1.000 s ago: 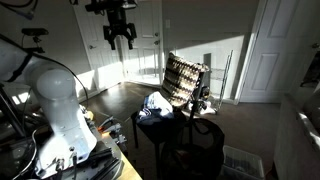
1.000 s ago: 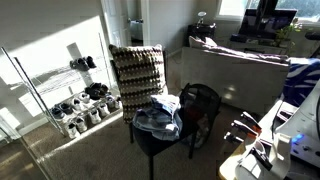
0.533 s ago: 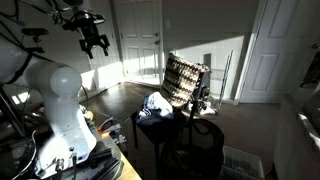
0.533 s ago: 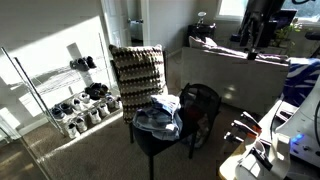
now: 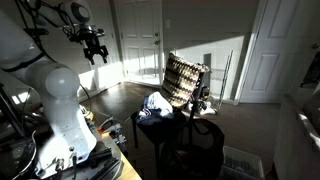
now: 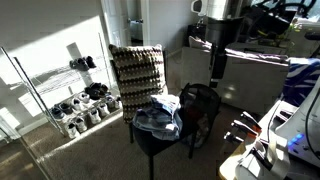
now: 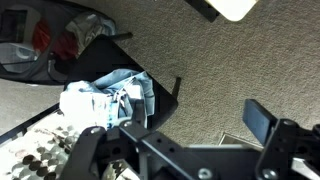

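You are hovering the gripper (image 5: 94, 50) high, jaws released and empty, so its wrist view is taking in crumpled clothing (image 7: 105, 98), perhaps denim, heaped at 9 o'clock on the dark chair (image 6: 150, 139).

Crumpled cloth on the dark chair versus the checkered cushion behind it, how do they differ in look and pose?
The crumpled cloth is pale blue and white, while the checkered cushion is brown and cream in a regular pattern. The cloth lies in a loose, low heap; the cushion stands nearly upright and rises well above it. Both sit on the dark chair.
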### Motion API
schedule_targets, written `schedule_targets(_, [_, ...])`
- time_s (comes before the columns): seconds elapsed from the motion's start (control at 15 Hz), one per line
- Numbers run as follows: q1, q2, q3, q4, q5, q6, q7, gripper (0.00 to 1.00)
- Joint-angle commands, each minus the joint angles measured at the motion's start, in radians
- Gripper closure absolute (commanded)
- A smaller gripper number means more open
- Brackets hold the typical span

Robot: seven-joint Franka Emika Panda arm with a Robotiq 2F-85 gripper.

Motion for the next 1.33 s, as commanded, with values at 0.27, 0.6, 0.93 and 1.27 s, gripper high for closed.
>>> schedule_targets(0.27, [0.037,0.1,-0.06,0.052,-0.021,0.003,0.022,0.0])
schedule_targets(0.6, [0.041,0.097,-0.059,0.052,-0.021,0.003,0.026,0.0])
schedule_targets(0.93, [0.092,0.08,-0.059,0.029,-0.024,-0.036,0.055,0.0])
schedule_targets(1.27, [0.06,0.171,-0.059,0.106,-0.123,0.001,0.151,0.0])
